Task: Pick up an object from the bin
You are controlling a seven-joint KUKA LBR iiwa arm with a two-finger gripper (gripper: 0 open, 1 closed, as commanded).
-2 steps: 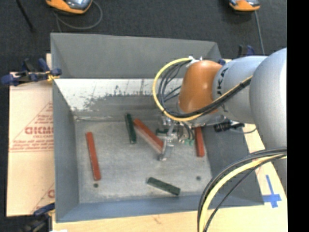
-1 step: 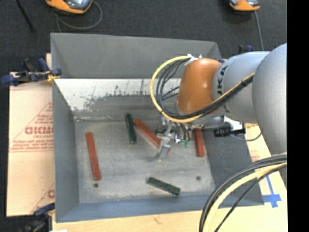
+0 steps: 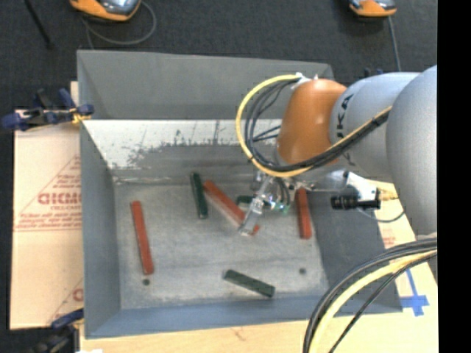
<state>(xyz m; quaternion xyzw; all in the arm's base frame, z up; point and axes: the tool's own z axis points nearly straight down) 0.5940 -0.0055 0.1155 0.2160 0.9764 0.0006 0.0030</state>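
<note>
My gripper is low in the bin's middle right, under the orange wrist cover. It hangs over the lower right end of an orange-red stick that lies slanted on the floor. A dark green stick lies just left of that stick, their upper ends close together. A small green piece shows right beside the gripper. To the gripper's right, close by, lies a red stick, nearly upright in the view.
A long red stick lies near the bin's left wall. Another dark green stick rests near the front wall. The arm and its cables cover the bin's right back corner.
</note>
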